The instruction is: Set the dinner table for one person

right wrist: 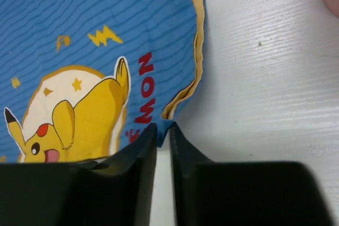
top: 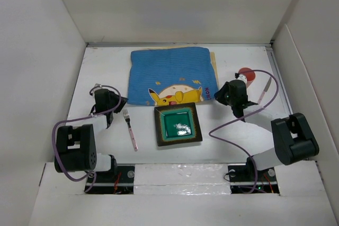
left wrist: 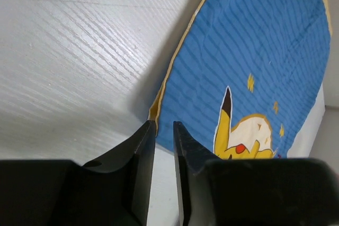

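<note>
The white dinner table (top: 106,67) carries a blue cartoon-printed cloth mat (top: 169,72) at the back middle. My left gripper (top: 117,103) sits at the mat's near left corner. In the left wrist view its jaws (left wrist: 164,124) are nearly closed on the yellow-edged corner of the mat (left wrist: 254,51), whose edge looks lifted. My right gripper (top: 217,96) is at the near right corner. In the right wrist view it (right wrist: 163,126) pinches the corner of the mat (right wrist: 79,19) between its tips. A green square plate (top: 159,126) with a dark rim lies just in front of the mat.
A pink-handled fork (top: 130,128) lies left of the plate. A pink-handled knife (top: 265,91) lies at the right, beside a pinkish-red cup. White walls close in the table on the left, back and right.
</note>
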Action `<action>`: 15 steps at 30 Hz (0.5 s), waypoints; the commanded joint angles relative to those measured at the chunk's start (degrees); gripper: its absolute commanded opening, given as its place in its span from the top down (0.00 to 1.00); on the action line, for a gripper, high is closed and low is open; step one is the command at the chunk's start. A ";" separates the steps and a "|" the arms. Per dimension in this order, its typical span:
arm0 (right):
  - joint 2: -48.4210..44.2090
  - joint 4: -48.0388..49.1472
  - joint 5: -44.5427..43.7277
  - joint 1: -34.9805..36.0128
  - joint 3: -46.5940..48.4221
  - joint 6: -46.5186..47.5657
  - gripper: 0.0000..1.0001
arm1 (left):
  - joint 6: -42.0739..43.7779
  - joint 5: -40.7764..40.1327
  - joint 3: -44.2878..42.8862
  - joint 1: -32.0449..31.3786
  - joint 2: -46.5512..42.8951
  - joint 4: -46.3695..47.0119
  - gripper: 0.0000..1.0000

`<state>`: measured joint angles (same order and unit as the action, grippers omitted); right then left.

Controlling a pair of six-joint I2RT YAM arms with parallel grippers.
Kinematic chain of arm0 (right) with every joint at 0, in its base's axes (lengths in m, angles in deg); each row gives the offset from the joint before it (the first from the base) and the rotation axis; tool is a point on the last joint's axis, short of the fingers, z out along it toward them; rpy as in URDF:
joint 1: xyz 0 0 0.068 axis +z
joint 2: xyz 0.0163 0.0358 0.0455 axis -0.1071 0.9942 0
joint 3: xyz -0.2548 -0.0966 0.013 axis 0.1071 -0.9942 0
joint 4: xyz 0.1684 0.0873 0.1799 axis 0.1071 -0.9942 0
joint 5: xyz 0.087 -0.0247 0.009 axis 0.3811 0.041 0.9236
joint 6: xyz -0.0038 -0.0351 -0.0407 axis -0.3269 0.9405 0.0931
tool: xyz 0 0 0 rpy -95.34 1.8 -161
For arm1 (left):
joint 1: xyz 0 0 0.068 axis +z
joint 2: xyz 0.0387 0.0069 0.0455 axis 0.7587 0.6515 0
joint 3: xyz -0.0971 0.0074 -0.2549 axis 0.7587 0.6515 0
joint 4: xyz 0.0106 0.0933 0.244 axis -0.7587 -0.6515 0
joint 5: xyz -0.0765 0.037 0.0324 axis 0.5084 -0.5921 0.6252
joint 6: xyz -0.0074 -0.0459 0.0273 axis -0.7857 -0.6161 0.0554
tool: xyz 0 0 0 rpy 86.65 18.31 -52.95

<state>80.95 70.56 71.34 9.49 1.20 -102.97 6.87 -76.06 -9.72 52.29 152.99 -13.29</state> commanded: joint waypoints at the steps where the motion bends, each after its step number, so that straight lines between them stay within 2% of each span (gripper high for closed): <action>1: -3.34 -0.38 -2.96 1.58 -0.85 -0.38 0.76 | -0.03 -0.20 -1.75 -0.22 -1.90 -0.23 0.81; 2: -4.04 -0.65 -3.48 1.59 -0.68 -0.12 0.68 | -0.21 0.32 -2.19 -0.22 -2.77 -0.32 0.76; 4: -5.71 -2.66 -4.27 2.81 -0.24 0.67 0.62 | -0.82 1.55 -3.68 -0.22 -4.27 -0.58 0.65; 5: -7.72 -3.37 -5.15 2.82 -0.07 1.11 0.54 | -1.00 1.73 -4.38 -0.22 -6.19 -0.85 0.65; 6: -8.87 -5.20 -5.59 3.43 0.37 1.98 0.52 | -1.09 1.82 -6.04 -0.22 -7.34 -1.89 0.61; 8: -13.51 -6.36 -5.60 4.83 0.03 3.22 0.46 | -1.00 3.83 -7.89 -0.22 -11.28 -3.04 0.62; 10: -17.04 -6.98 -3.85 5.98 -2.16 5.24 0.45 | -0.74 8.12 -11.32 -0.22 -13.41 -4.88 0.66; 12: -21.60 -6.46 1.07 8.61 -4.80 6.21 0.75 | 2.06 11.56 -15.00 -0.22 -17.19 -7.60 0.71; 13: -23.02 -6.02 3.17 9.66 -8.29 6.47 0.96 | 3.47 14.45 -15.98 -0.22 -18.50 -8.83 0.84; 14: -24.17 -5.75 4.06 11.50 -9.89 6.47 1.00 | 6.70 15.43 -16.95 -0.22 -21.30 -10.33 0.89; 15: -26.18 -5.31 9.12 12.48 -11.56 6.39 1.00 | 8.30 16.31 -17.83 -0.22 -22.72 -13.73 0.93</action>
<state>57.43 65.54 72.37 19.11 -5.78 -98.69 9.19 -66.42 -23.97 52.29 135.33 -21.79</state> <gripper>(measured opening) 0.017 0.094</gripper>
